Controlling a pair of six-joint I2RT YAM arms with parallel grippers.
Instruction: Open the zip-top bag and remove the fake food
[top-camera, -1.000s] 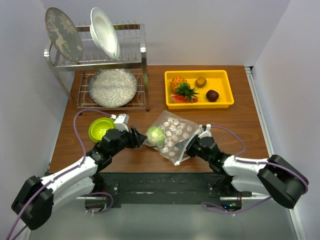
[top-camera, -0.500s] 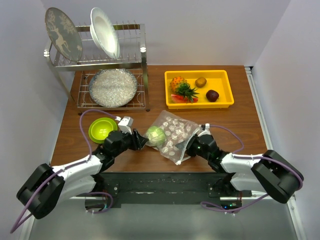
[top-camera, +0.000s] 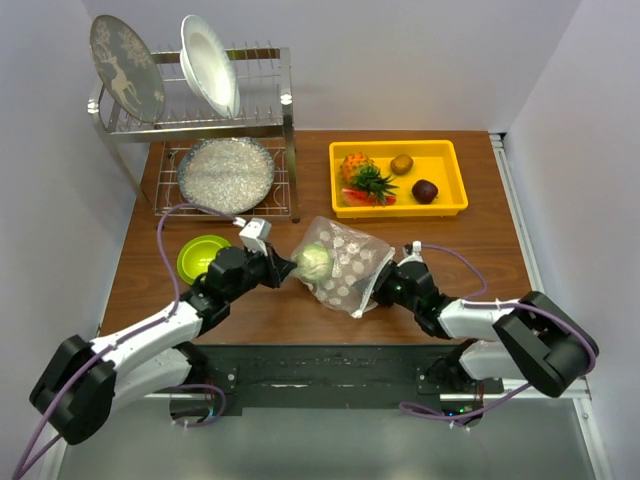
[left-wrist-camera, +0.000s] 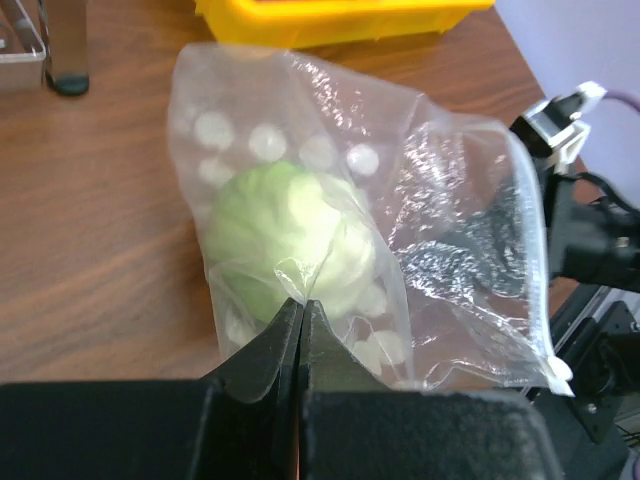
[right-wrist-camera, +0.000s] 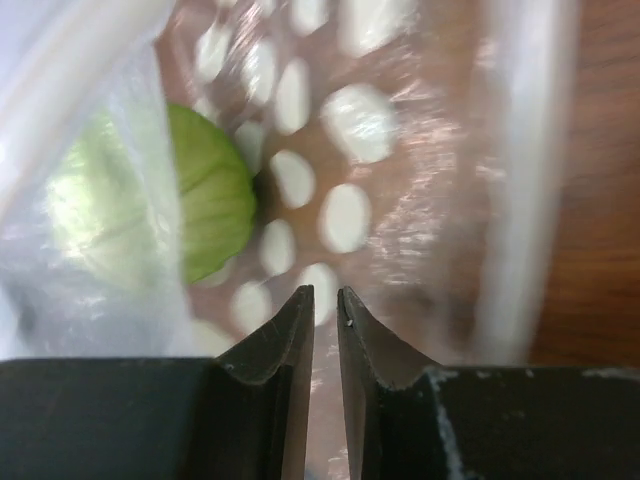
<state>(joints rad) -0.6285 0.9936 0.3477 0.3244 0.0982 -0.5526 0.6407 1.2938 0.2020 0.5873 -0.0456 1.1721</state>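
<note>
The zip-top bag, clear with white dots, lies on the wooden table between my two grippers. One fake food piece, a round green fruit, is inside at its left end. My left gripper is shut on a fold of the bag's film right by the green fruit; the jaws meet on the plastic. My right gripper reaches inside the bag's open right end, and in its wrist view the jaws stand almost together with the dotted film behind them. The green fruit shows beyond.
A yellow tray behind the bag holds a pineapple, kiwi, dark ball and watermelon slice. A lime-green bowl sits left of my left gripper. A dish rack with plates fills the back left.
My left gripper reached right to the bag's left end and closed on the film. The bag shifted slightly left and back. The right gripper stayed inside the bag's mouth.
</note>
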